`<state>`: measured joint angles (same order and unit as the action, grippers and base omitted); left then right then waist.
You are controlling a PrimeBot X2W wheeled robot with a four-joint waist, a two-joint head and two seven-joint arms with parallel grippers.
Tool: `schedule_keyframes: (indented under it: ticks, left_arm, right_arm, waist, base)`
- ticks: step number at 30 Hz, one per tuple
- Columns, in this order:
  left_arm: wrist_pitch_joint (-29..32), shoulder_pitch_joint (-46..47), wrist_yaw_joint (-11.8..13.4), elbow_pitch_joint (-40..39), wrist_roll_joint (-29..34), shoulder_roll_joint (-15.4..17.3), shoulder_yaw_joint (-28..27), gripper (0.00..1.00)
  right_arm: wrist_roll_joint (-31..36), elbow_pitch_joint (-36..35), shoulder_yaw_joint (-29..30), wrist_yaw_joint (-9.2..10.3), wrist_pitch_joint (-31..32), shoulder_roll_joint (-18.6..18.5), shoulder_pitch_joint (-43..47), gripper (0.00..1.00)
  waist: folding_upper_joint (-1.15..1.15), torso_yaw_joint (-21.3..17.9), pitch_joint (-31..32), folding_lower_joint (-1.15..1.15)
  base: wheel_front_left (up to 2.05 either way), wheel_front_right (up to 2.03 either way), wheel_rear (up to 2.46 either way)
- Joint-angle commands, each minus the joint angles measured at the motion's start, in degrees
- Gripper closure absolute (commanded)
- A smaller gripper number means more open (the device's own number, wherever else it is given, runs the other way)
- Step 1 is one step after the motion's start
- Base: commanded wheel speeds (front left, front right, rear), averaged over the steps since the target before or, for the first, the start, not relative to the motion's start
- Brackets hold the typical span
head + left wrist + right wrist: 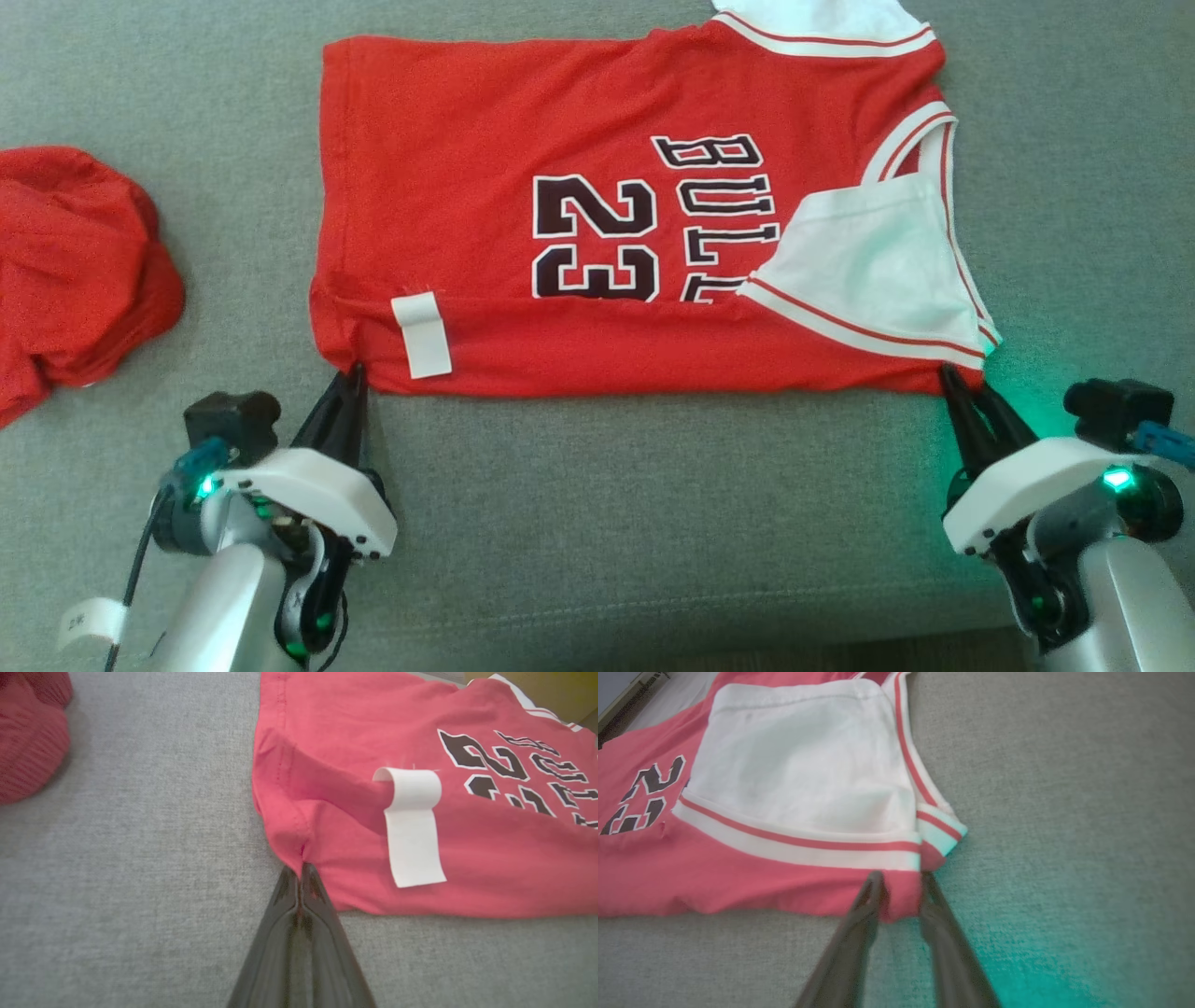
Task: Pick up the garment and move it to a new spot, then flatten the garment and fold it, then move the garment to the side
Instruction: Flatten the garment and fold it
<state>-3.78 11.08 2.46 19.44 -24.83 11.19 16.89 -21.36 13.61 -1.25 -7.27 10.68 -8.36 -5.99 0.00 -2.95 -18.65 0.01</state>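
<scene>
While both pincers [353, 373] [950, 375] pinch its near edge, the jersey [597, 224] lies flat.

Grey couch [653, 485]: red jersey [467, 140], red garment [75, 252].

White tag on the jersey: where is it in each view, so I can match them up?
Head view: white tag at the jersey's lower left, near the left gripper.
Left wrist view: tag right of centre.
Right wrist view: not in the picture.
Shared landmark: the black number.
</scene>
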Motion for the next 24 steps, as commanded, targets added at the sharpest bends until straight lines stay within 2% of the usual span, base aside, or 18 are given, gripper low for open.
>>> schedule_keyframes:
  ticks: [1, 10, 16, 24]
  left_arm:
    - [0.56, 0.59, -0.09, -1.29, -0.04, 1.33, -1.15, 1.00]
    - [1.66, -1.88, 1.09, -7.00, 0.11, 3.06, -1.36, 1.00]
    - [5.63, -6.45, 2.81, -13.57, -0.16, 5.11, -1.53, 1.00]
    - [10.89, -13.43, 5.12, -19.92, -2.16, 7.00, -2.48, 1.00]
  right_arm:
    - [-0.80, -1.98, -0.97, -0.22, -0.01, -1.07, -0.90, 1.00]
    - [-2.08, -5.21, 0.87, -0.22, 0.59, -2.27, 1.74, 1.00]
    - [-2.88, -9.15, 3.09, -0.22, 3.95, -2.53, 6.98, 1.00]
    - [-2.66, -14.56, 6.16, -0.22, 7.58, -1.01, 13.78, 1.00]
  waist:
    - [0.00, 0.26, -0.01, -0.01]
    - [0.00, 0.77, 1.30, -0.01]
    - [0.00, 1.12, 3.53, -0.01]
    - [0.00, 1.04, 6.06, -0.01]
  base:
    - [0.00, 0.00, 0.00]
    - [0.00, 0.00, 0.00]
    - [0.00, 0.00, 0.00]
    - [0.00, 0.00, 0.00]
